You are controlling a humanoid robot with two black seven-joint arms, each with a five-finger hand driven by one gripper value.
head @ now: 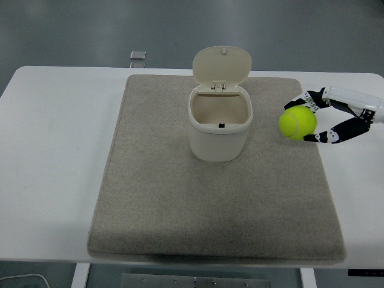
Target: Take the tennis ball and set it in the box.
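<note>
The yellow-green tennis ball [297,123] is held in my right hand [312,119], lifted above the mat's right side. The fingers are curled around the ball from above and below. The box is a cream bin [221,123] with its hinged lid [222,65] standing open, upright on the mat's far middle, to the left of the ball. Its inside shows no contents. The left arm is out of view.
A grey-beige mat [180,198] covers the middle of the white table [54,150]. A small grey square object [138,56] lies past the table's far edge.
</note>
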